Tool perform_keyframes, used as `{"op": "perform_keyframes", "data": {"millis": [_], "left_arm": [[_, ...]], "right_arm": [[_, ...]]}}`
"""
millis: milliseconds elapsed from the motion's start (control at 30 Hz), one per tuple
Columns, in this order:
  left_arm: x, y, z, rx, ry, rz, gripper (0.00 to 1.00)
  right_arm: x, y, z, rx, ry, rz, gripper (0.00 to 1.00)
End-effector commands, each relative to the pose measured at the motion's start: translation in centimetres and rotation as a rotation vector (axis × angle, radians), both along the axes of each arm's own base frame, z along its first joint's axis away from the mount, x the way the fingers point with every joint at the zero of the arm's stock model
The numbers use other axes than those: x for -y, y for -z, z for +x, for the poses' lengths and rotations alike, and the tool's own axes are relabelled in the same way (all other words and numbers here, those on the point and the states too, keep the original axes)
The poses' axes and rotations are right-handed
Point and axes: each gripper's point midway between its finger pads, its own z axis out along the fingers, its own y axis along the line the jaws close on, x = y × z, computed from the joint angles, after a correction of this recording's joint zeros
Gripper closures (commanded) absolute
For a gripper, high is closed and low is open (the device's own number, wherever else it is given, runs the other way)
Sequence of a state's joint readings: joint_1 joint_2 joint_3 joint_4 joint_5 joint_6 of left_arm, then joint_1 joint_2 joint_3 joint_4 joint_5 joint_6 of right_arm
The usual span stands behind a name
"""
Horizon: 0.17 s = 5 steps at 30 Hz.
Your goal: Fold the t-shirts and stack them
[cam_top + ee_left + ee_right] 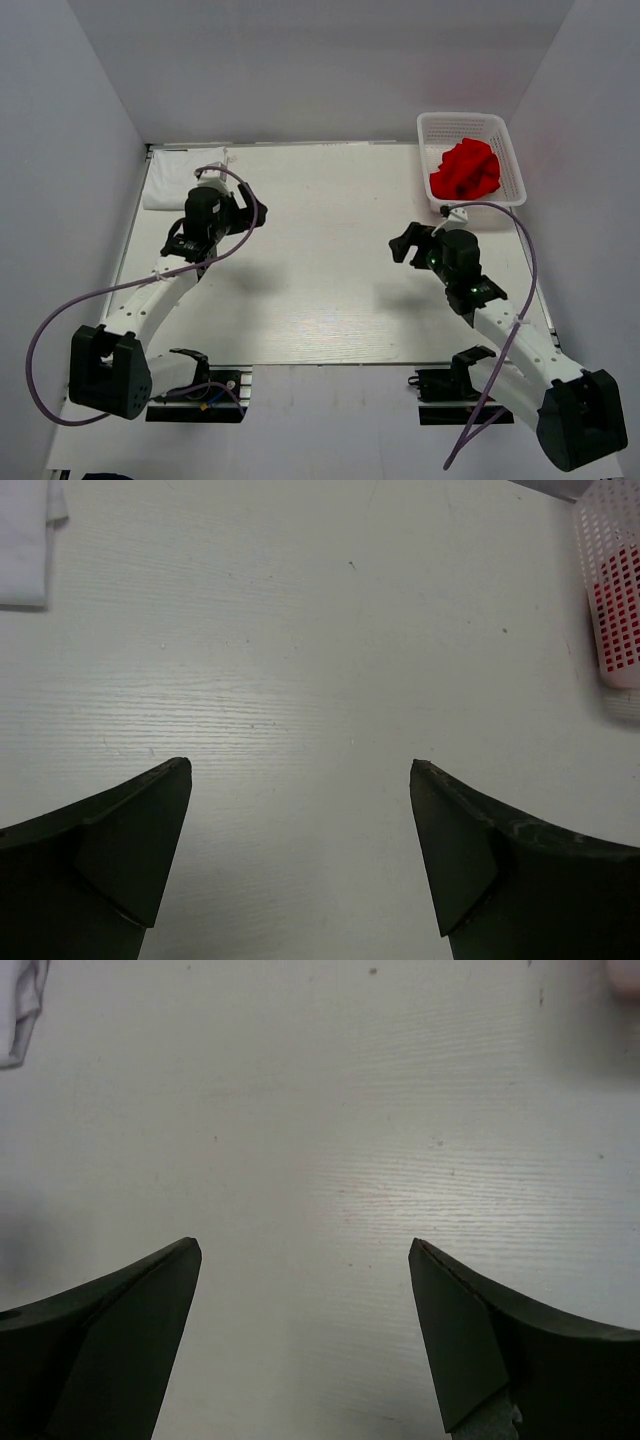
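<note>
The white t-shirt lies folded flat at the table's far left; an edge of it shows in the left wrist view and in the right wrist view. The red t-shirt lies crumpled inside the white mesh basket; in the left wrist view red shows through the basket's wall. My left gripper is open and empty over bare table, just right of the white shirt. My right gripper is open and empty over bare table, left and near of the basket.
The basket stands at the table's far right corner. Grey walls close in the table on the left, back and right. Purple cables loop off both arms. The tabletop is pale wood grain.
</note>
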State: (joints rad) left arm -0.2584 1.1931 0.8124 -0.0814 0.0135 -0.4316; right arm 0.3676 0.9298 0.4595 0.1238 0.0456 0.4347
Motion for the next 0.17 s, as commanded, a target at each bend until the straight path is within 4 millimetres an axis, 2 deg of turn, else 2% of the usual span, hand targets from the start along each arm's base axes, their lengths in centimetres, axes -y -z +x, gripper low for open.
{"op": "perform_keyframes", "data": {"millis": [0,33,133], "left_arm": [[-0.05,-1.97,0.36,0.059,-0.011,0.010,0.00],[-0.25,-2.55,0.48,0.083,-0.017,0.017,0.00],[-0.50,-2.04,0.40,0.074,-0.029,0.025,0.00]], "right_arm": [[1.45,-1.85,1.17,0.089,0.092,-0.001,0.10],[1.53,-1.97,1.23,0.097,0.096,-0.001,0.10],[1.42,-2.09,1.34,0.096,0.101,0.008,0.10]]}}
